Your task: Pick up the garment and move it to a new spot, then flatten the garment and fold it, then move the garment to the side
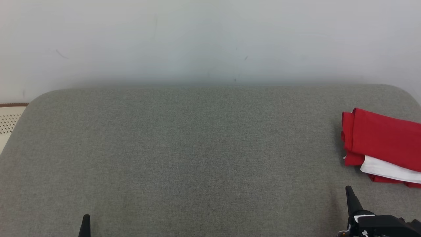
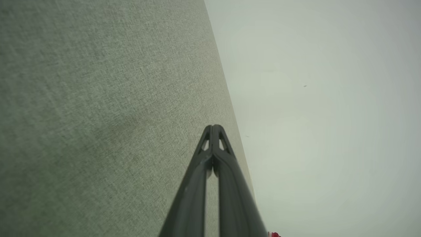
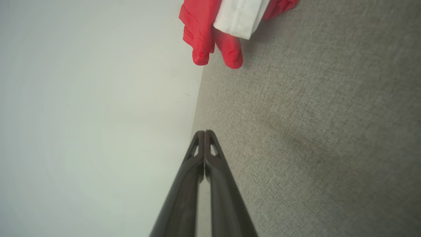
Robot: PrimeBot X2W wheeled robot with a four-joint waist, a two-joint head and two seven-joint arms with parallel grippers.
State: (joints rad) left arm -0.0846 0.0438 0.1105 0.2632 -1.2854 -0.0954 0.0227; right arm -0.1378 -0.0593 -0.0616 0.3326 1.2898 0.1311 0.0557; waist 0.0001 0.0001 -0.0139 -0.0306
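Lying folded at the grey cushion's [image 1: 197, 148] right edge, the red-and-white garment [image 1: 381, 141] appears set aside; we see left gripper [image 1: 86, 218] and right gripper [image 1: 349, 190] closed, empty, at its front edge.

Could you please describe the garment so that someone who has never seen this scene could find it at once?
A broad grey cushion lies before a pale wall. At its right side, just beyond the right gripper, sits the garment, folded into a bundle. It is bright red with a white layer showing along its near edge, vivid against the grey.
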